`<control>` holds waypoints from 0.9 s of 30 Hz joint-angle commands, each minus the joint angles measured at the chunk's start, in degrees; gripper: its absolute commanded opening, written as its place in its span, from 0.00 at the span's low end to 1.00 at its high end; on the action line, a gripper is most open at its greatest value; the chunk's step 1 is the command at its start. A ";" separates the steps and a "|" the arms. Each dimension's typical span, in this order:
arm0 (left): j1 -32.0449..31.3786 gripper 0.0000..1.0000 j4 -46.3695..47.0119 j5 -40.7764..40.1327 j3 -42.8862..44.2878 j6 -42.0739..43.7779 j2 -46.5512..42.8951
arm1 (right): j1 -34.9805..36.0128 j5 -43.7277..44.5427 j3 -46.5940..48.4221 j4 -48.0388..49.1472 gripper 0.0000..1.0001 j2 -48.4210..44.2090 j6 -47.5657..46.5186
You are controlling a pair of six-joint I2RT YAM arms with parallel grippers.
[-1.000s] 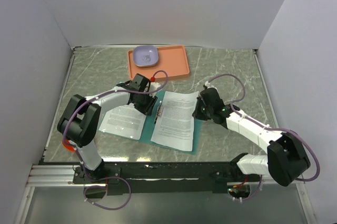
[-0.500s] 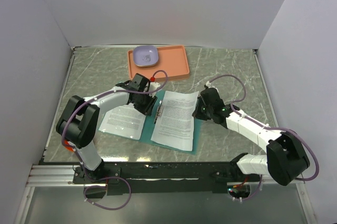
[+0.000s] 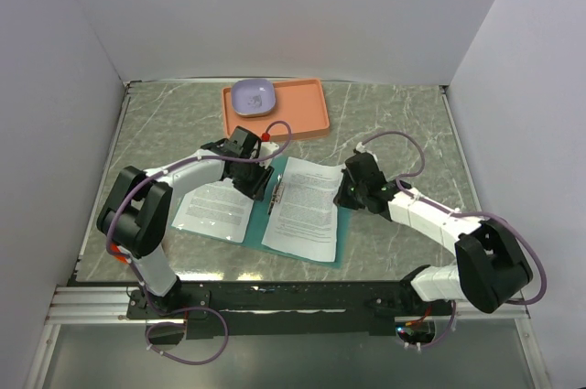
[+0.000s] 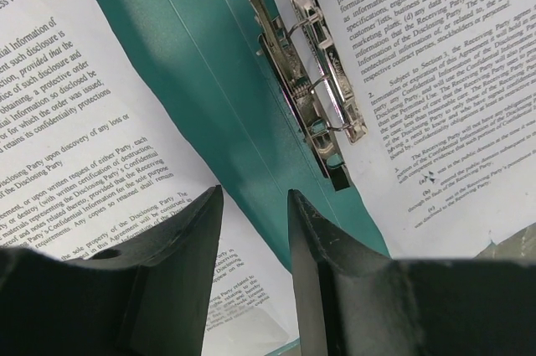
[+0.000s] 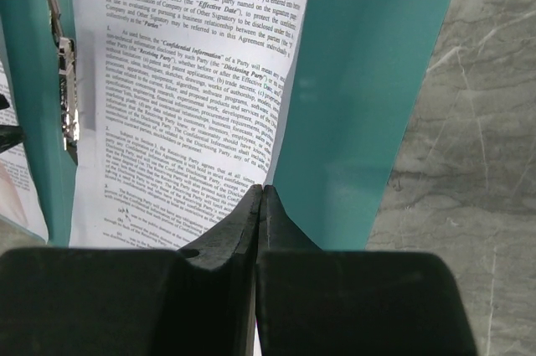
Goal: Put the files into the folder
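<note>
The teal folder [image 3: 259, 217] lies open on the table, its metal fastener [image 3: 276, 195] along the spine. One file [image 3: 215, 206] lies on the left half, another file [image 3: 307, 210] on the right half. My left gripper [image 3: 260, 184] is open and empty, low over the spine. In the left wrist view its gripper [image 4: 255, 197] hangs over teal card [image 4: 218, 63] and the left file [image 4: 67, 121], below the fastener [image 4: 310, 88]. My right gripper [image 3: 343, 195] is shut on the right file's right edge [image 5: 184, 96], which lifts slightly off the folder [image 5: 368, 96] at the gripper [image 5: 264, 188].
An orange-pink tray [image 3: 302, 114] stands at the back with a lilac bowl [image 3: 254, 96] in its left end. Grey walls close in the left, back and right sides. Marbled table top [image 5: 494, 163] shows right of the folder.
My right gripper has barely moved, and the right file has stayed in place. The left gripper has barely moved.
</note>
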 commanded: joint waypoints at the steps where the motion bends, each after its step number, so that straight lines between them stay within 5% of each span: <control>1: -0.17 0.43 0.67 1.67 2.80 0.56 -1.32 | -0.27 0.34 1.21 2.42 0.00 0.54 1.11; 4: -0.26 0.43 1.20 1.32 3.59 0.73 0.53 | -0.18 0.34 0.95 1.98 0.02 0.71 1.11; 8: -0.43 0.43 1.90 0.53 4.39 1.17 2.63 | -0.27 1.48 1.38 0.40 0.47 0.54 0.94; 11: -0.43 0.43 1.99 0.18 4.21 1.44 3.08 | -0.27 2.80 2.08 -1.44 0.67 0.19 0.24; 22: 0.01 0.43 -0.55 0.70 3.77 1.61 -1.13 | -0.27 4.04 5.25 -8.21 0.86 -5.70 1.46; 27: 0.71 0.43 -3.10 0.44 5.70 2.40 -4.21 | -0.18 6.32 6.75 -13.48 0.85 -6.84 3.13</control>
